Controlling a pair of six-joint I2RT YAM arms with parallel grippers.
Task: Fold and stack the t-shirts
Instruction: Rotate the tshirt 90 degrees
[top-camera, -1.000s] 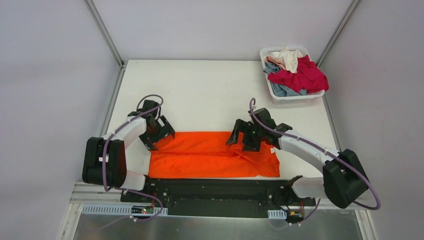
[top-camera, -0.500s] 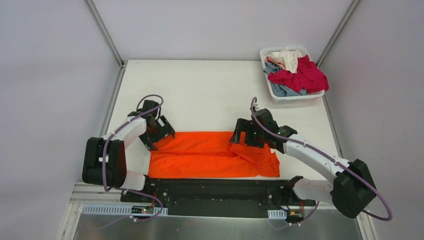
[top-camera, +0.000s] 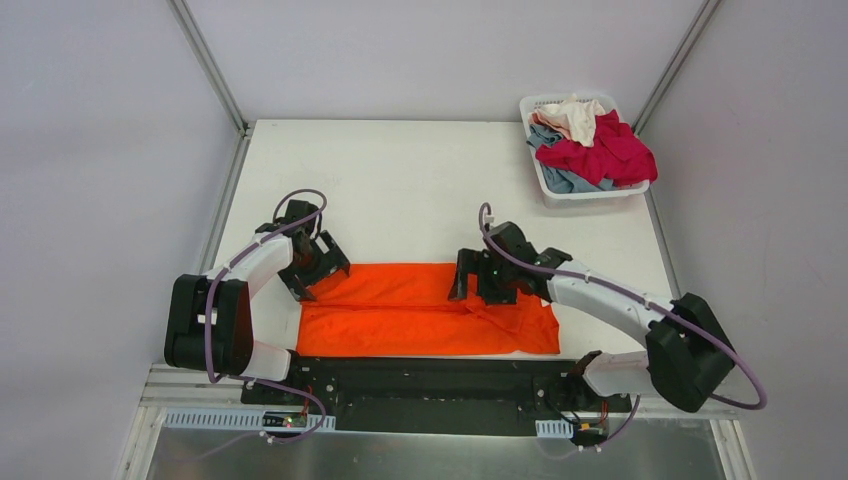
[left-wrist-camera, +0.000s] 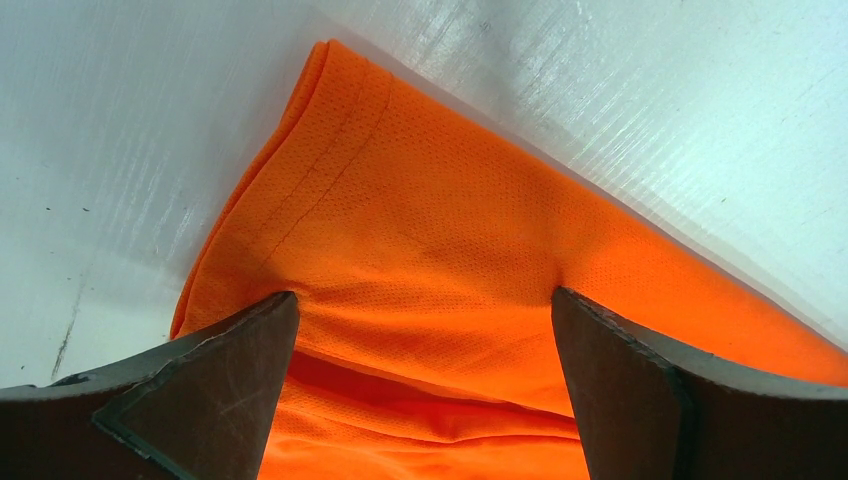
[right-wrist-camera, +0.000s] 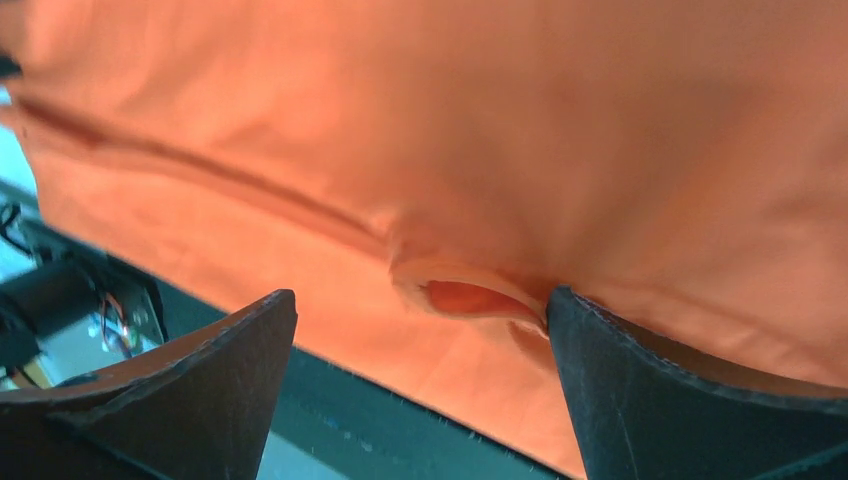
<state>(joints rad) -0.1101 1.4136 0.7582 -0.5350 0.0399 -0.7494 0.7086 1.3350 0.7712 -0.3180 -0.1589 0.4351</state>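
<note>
The orange t-shirt lies folded into a long band on the table's near edge. My left gripper is open at the shirt's far left corner; the left wrist view shows its jaws wide apart over the hemmed corner, holding nothing. My right gripper is open over the far edge of the shirt, right of middle; the right wrist view shows the orange cloth and a small raised fold between its spread jaws. More t-shirts, crimson, grey-blue and cream, are piled in the basket.
A white slotted plastic basket stands at the table's far right corner. The white table stretches behind the shirt. The black arm mounting rail runs along the near edge. Grey walls enclose the table on three sides.
My right gripper has turned slightly over the shirt's far edge, still open. My left gripper has stayed at the left corner.
</note>
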